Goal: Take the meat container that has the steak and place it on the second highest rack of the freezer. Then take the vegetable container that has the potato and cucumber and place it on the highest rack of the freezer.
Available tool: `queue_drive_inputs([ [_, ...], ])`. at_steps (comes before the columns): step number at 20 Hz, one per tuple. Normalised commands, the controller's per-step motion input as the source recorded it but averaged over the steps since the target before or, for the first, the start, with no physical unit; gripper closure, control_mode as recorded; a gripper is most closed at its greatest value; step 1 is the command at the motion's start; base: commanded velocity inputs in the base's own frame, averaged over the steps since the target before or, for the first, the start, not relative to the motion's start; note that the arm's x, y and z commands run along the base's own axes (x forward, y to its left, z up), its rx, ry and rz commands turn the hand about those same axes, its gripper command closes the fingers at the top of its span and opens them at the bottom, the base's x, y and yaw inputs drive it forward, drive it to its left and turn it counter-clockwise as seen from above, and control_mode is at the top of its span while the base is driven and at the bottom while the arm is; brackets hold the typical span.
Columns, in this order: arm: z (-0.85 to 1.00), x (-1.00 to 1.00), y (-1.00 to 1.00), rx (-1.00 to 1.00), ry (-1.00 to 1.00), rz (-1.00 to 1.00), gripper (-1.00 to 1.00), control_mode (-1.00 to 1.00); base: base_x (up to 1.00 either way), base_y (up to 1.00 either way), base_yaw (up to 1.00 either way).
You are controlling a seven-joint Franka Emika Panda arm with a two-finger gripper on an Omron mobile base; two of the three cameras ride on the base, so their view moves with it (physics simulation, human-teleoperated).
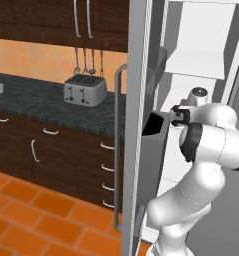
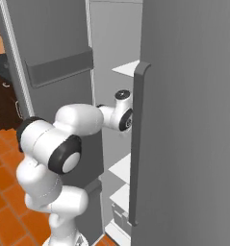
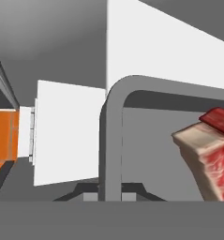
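Observation:
Through the hand view runs the grey rim of the meat container [image 3: 132, 84], curving down between my gripper [image 3: 111, 194], which is shut on that rim. The steak [image 3: 209, 161], red with white streaks, lies in the tray at the right. In both base views my arm reaches into the open freezer [image 1: 138, 125], past its grey door and long bar handle [image 1: 120, 150]. White shelves [image 1: 196, 62] show above the wrist, with another shelf [image 2: 121, 168] below it. Which rack the tray is level with I cannot tell. The vegetable container with the potato and cucumber is out of view.
A dark door bin [image 1: 156, 125] hangs on the open door just left of my wrist. The second grey door [image 2: 184, 120] stands close on the arm's right. A toaster [image 1: 85, 90] sits on the dark counter to the left, above an orange tile floor [image 1: 36, 215].

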Motion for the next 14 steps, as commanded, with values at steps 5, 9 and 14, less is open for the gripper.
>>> queue_drive_inputs([
  [5, -0.12, 0.70, -0.30, 0.00, 0.00, 0.00, 1.00, -1.00, 0.00, 0.00, 0.00],
  [9, -0.15, 0.62, -0.15, 0.00, 0.00, 0.00, 1.00, -1.00, 0.00, 0.00, 0.00],
  [14, -0.11, 0.24, -0.03, 0.00, 0.00, 0.00, 1.00, -1.00, 0.00, 0.00, 0.00],
])
